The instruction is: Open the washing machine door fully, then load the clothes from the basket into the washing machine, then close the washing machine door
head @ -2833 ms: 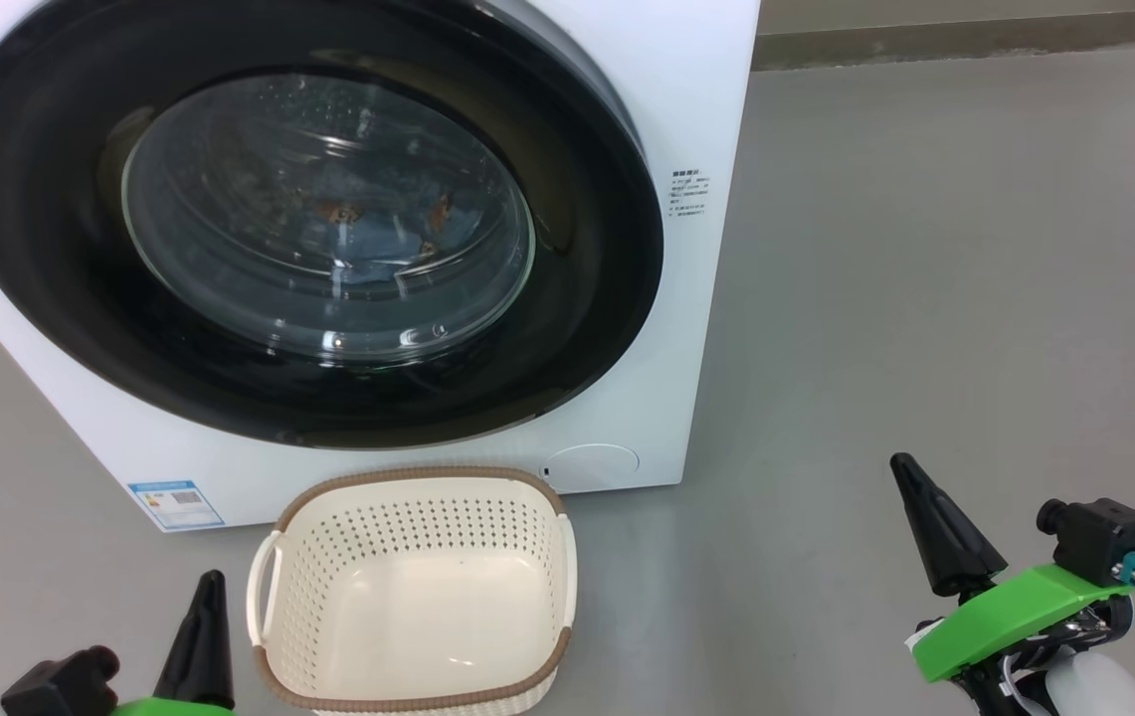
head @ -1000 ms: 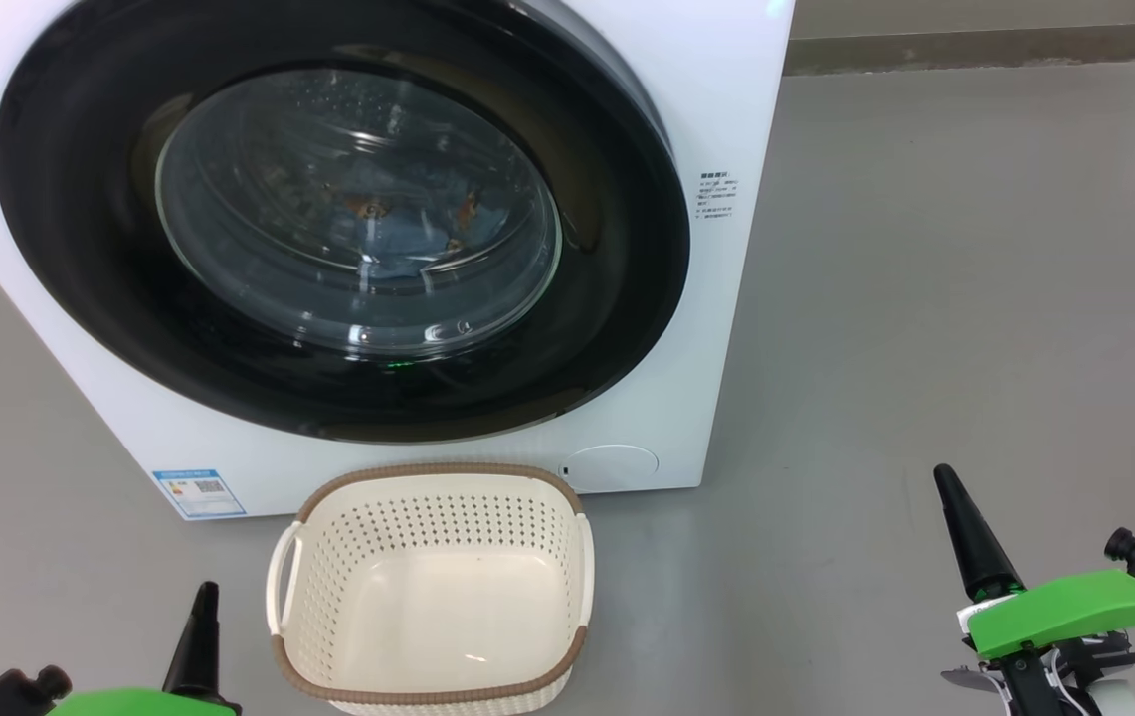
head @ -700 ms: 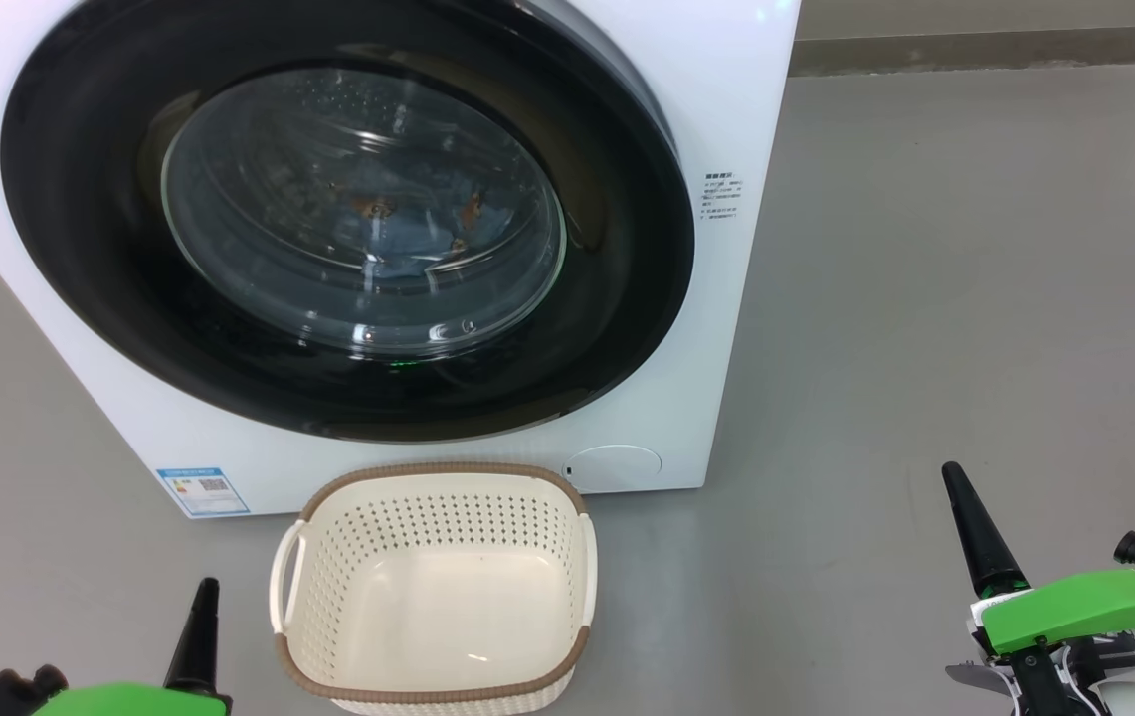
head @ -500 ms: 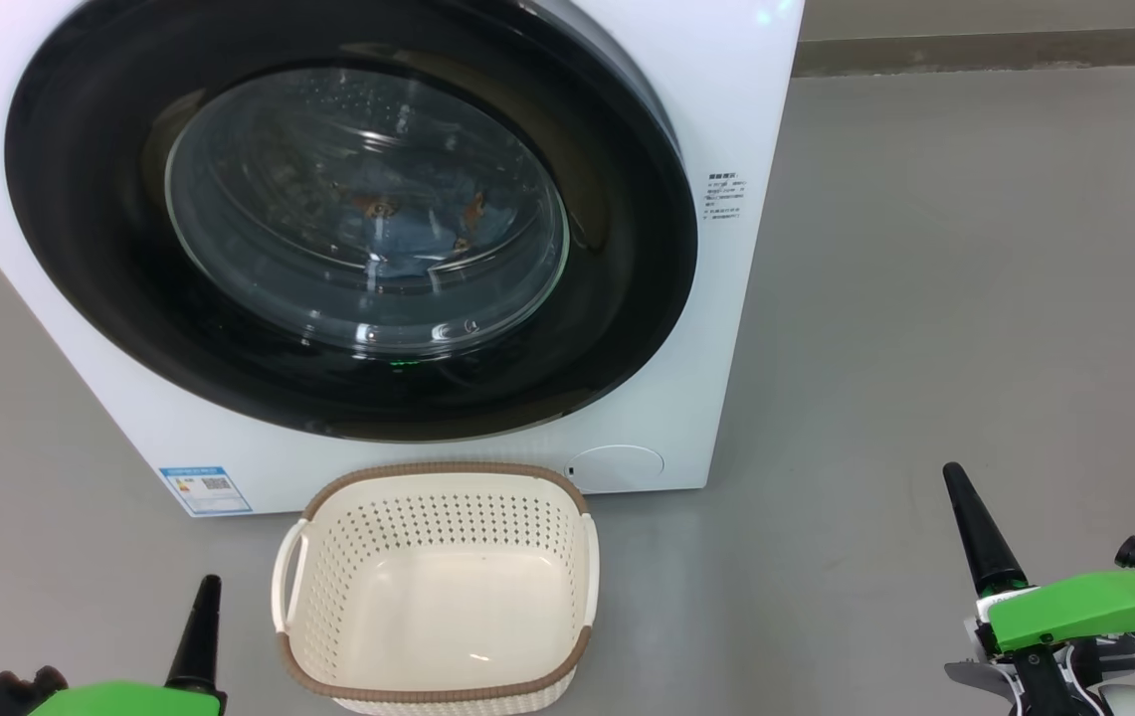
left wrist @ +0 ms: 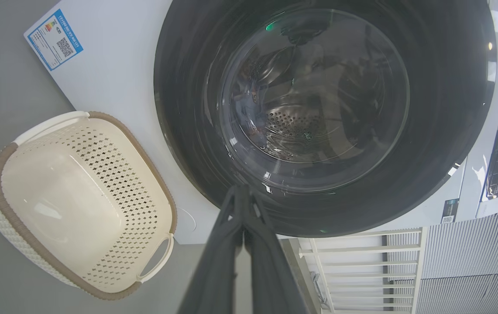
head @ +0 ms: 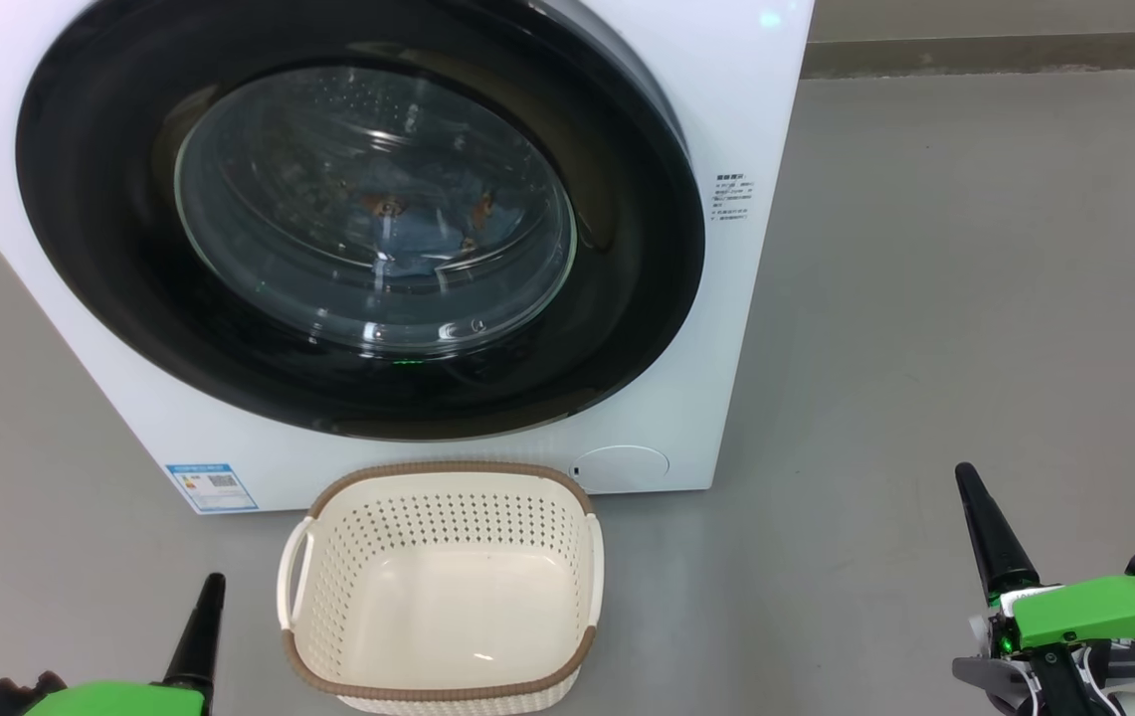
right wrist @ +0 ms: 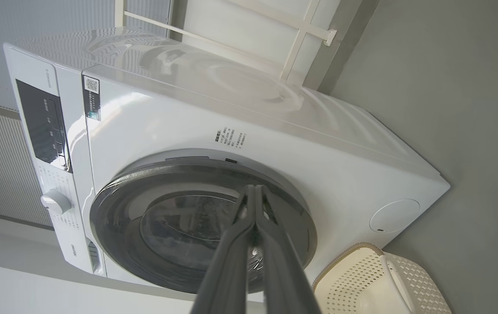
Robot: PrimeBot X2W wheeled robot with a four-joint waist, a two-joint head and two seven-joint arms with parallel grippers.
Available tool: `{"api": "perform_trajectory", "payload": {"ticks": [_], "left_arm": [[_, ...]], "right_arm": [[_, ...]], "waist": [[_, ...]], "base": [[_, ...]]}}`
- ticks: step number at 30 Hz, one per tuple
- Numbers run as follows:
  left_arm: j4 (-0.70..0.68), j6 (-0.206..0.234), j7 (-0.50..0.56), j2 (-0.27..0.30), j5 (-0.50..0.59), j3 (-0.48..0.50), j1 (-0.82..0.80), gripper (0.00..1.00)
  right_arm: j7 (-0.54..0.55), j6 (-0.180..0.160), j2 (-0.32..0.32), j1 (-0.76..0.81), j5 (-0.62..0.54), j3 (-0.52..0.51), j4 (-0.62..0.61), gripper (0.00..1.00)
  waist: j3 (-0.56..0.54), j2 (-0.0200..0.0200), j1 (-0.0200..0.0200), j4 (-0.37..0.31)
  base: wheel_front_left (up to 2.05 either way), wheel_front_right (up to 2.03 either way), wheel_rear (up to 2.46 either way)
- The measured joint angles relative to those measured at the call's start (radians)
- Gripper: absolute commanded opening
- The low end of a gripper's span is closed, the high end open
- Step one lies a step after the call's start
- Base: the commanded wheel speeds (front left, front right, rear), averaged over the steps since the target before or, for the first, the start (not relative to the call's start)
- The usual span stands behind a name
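Presently left tool [left wrist: 242,191] pinched together, empty; right tool [right wrist: 254,189] likewise, touching nothing; basket [head: 443,467] apart.

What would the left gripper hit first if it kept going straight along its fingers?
Probably the door: in its wrist view the shut left gripper points at the door's black ring, with nothing between. Depth is unclear.

The washing machine door [head: 373,209] is looked down on from the head, close up; from both wrists it is seen sideways, the basket [head: 448,517] shared.
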Motion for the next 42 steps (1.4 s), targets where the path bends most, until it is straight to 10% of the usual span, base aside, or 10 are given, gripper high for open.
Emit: {"api": "perform_trajectory", "payload": {"ticks": [42], "left_arm": [[0.008,-0.004,0.07,-0.012,-0.243,0.03,-0.019,0.0]], "right_arm": [[0.074,-0.003,0.05,0.036,0.227,-0.072,-0.011,0.0]], "waist": [[-0.002,0.0,0.0,0.015]], "base": [[0.0,0.0,0.0]]}}
